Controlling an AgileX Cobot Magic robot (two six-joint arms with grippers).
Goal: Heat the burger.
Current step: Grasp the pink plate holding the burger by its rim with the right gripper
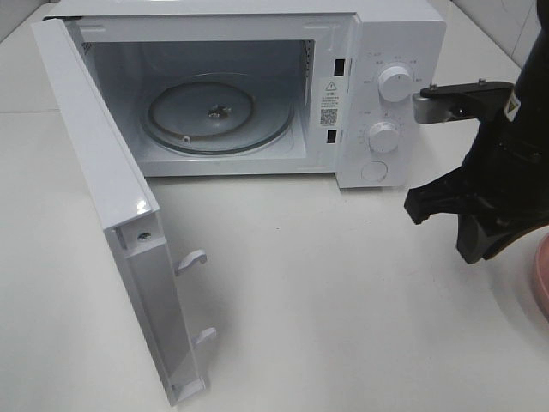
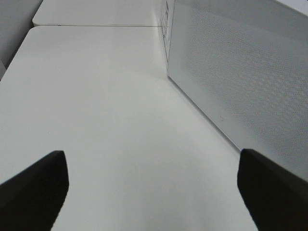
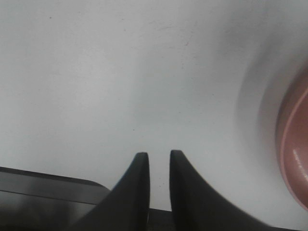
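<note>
The burger is out of view in every frame. Only the rim of its pink plate shows, at the right edge of the table, and again in the right wrist view as the plate. My right gripper hovers over the table just left of the plate, in front of the microwave's control panel. Its fingers stand a narrow gap apart with nothing between them; the gripper points at bare table. My left gripper is wide open and empty, over the table beside the microwave's perforated side wall.
The white microwave stands at the back with its door swung fully open toward the front left. Its glass turntable is bare. Two knobs sit on the right-hand panel. White tabletop lies in front of the microwave.
</note>
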